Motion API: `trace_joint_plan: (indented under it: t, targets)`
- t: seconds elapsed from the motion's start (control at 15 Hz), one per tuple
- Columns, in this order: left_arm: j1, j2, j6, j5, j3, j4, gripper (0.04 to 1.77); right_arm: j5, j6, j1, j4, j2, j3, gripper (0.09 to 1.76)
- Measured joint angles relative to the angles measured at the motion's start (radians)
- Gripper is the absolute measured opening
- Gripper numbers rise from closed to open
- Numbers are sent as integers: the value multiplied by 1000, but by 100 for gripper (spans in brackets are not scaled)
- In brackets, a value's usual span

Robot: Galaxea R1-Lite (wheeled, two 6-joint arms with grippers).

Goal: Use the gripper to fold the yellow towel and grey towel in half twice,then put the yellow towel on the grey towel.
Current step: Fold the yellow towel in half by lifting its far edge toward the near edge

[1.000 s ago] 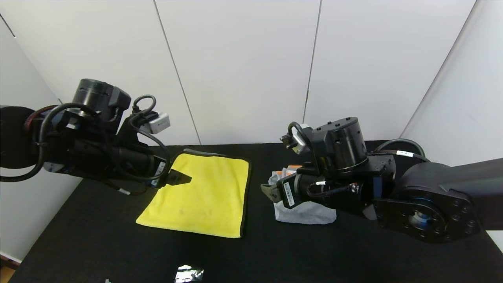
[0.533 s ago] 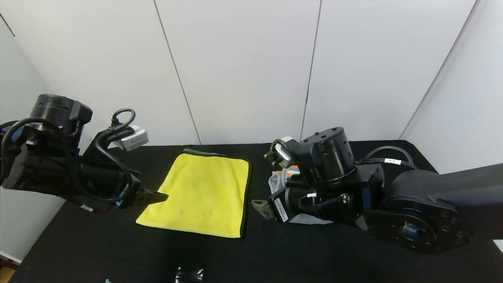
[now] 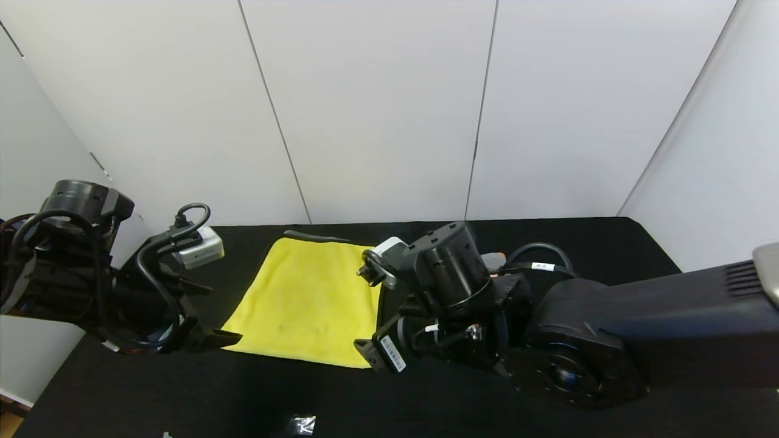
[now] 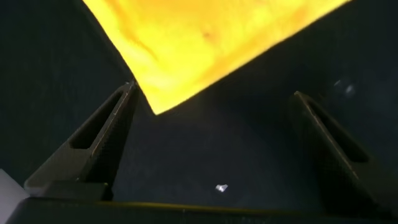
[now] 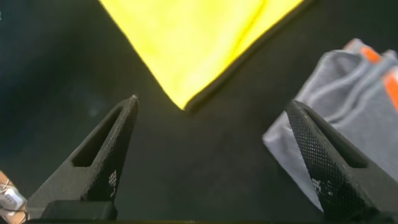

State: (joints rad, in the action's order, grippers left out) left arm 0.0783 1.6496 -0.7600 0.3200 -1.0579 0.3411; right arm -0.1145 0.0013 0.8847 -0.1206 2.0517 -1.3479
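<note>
The yellow towel [image 3: 304, 298] lies flat on the black table [image 3: 152, 389], folded, with black binding along its right edge. My left gripper [image 3: 230, 337] is open and empty just off the towel's near left corner, which shows between its fingers in the left wrist view [image 4: 205, 37]. My right gripper [image 3: 363, 350] is open and empty at the towel's near right corner [image 5: 199, 37]. The grey towel [image 5: 348, 99], with orange stripes, lies bunched to the right of the yellow one. In the head view my right arm hides it.
A small shiny scrap [image 3: 298, 424] lies near the table's front edge and also shows in the left wrist view [image 4: 221, 188]. White wall panels stand behind the table. The table's left edge is close to my left arm.
My left gripper drew back from over the towel's left side to its near left corner. My right arm swung left from the grey towel to the yellow towel's near right corner.
</note>
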Motion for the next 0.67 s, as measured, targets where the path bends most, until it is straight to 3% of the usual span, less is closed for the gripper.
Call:
trace_joint_plan:
  t: [0.13,0.67]
  targets:
    - [32,15,-54,-1,23,1,172,-2,1,18,2,37,-31,171]
    - [68,142,-85,-12,24,0,172,-25,21,48,53,186,-147,171]
